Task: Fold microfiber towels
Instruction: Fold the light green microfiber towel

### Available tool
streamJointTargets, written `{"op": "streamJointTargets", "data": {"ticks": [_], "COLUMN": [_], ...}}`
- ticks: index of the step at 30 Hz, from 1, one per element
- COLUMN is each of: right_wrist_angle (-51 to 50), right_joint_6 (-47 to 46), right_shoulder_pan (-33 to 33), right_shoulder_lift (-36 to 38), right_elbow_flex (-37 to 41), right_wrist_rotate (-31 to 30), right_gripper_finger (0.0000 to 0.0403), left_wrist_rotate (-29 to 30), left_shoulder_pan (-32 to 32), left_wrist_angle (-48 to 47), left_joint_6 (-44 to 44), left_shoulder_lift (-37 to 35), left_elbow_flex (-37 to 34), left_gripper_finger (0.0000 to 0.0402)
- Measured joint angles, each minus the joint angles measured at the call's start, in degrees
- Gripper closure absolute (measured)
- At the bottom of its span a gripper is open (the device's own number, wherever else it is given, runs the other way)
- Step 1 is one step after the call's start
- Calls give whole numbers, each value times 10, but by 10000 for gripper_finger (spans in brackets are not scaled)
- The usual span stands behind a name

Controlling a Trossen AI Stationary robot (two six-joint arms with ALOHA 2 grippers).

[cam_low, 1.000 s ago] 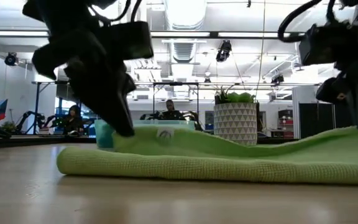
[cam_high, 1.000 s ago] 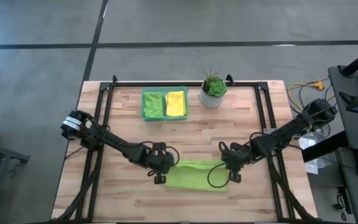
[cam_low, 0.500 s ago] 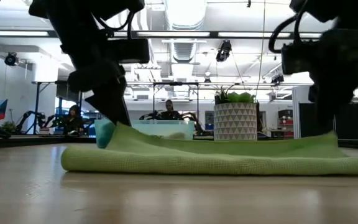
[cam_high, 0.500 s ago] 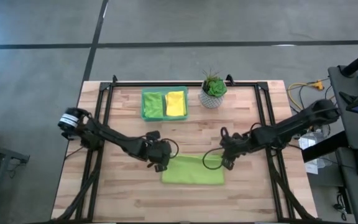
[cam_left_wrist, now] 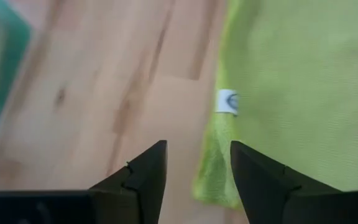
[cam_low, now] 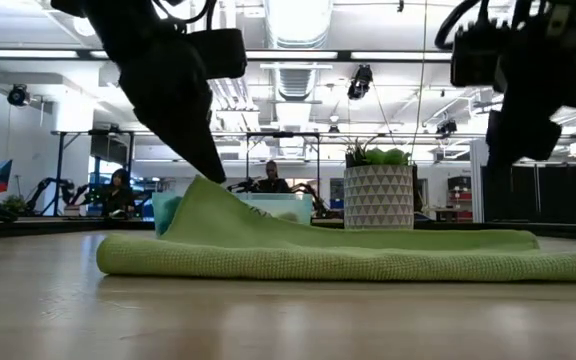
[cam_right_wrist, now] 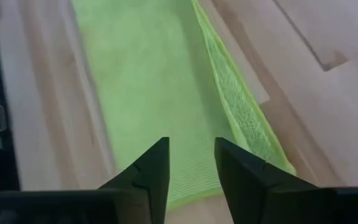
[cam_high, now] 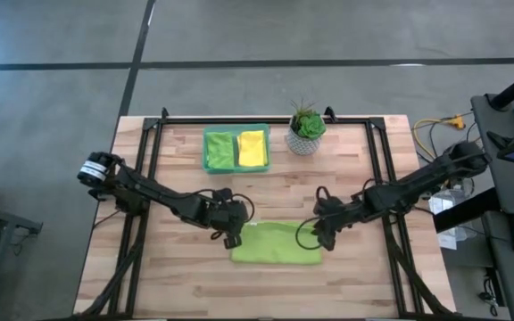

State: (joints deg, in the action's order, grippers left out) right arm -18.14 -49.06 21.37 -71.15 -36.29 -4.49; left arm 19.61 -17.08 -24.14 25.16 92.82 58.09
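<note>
A lime green microfiber towel [cam_high: 277,242] lies folded on the wooden table near its front, a long flat strip in the low view [cam_low: 348,255]. Its far left corner [cam_low: 204,188] stands up in a peak. My left gripper [cam_high: 230,236] is open right at that corner, which shows by a white tag [cam_left_wrist: 227,101] in the left wrist view. My right gripper [cam_high: 321,234] is open and hangs above the towel's right end [cam_low: 513,240], clear of it. The right wrist view looks along the towel [cam_right_wrist: 148,93] between the open fingers. My left gripper [cam_left_wrist: 197,165] has its open fingers at the towel's raised far left corner [cam_left_wrist: 216,180], slanting down from the left. Whether a finger touches the cloth I cannot tell.
A green plastic tray [cam_high: 236,131] at the far middle holds a folded green towel [cam_high: 220,150] and a yellow one [cam_high: 252,148]. A potted plant [cam_high: 307,129] stands to its right. Black frame rails [cam_high: 146,178] run along the table's left and right sides.
Both grippers have moved toward the table's far edge, opening and rising. The right end, lifted a second ago, now lies flat. My right gripper has let go of it and risen. The towel's left corner stays peaked beside my left gripper.
</note>
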Motion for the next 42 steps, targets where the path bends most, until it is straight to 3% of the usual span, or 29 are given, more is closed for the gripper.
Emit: {"op": "streamJointTargets", "data": {"ticks": [7,14,26,31,42], "right_wrist_angle": [58,68,81,81,47], "right_joint_6": [22,4,11,10,11], "right_shoulder_pan": [1,-6,-26,-35,-106], "right_shoulder_lift": [-99,-176,-154,-155,-156], "right_elbow_flex": [0,-2,0,0,0], "right_wrist_rotate": [48,32,23,14,0], "right_gripper_finger": [325,372,375,375,375], "left_wrist_rotate": [-5,4,2,-66,-73], "left_shoulder_pan": [1,2,2,2,1], "left_wrist_angle": [-25,-60,-62,-13,-2], "left_joint_6": [1,0,0,0,0], "left_shoulder_lift": [-1,-1,-1,-1,-1], "left_elbow_flex": [-3,-4,-23,-51,-61], "left_gripper_finger": [240,240,240,242,298]}}
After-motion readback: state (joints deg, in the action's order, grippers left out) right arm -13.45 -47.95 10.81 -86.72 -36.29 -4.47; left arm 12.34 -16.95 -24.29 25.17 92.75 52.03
